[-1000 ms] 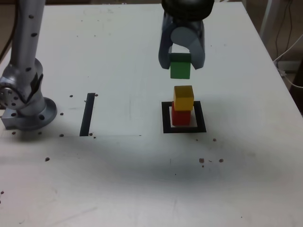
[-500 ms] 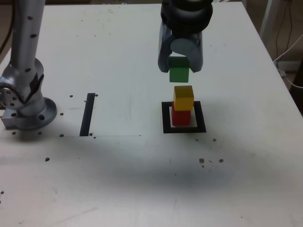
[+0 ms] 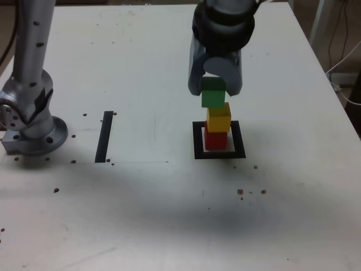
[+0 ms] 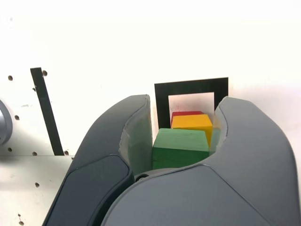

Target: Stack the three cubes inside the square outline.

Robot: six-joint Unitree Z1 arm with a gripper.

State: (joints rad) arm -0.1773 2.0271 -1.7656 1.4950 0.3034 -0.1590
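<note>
Below the grey end effector (image 3: 214, 92), closed on the green cube (image 3: 213, 92), we find yellow (image 3: 219, 119) and red cubes (image 3: 216, 140) stacked; green's placement remains.

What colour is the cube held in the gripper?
The cube is green, shown best in the wrist view.

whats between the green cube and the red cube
The yellow cube lies between the green cube and the red cube, as the exterior view shows.
</note>
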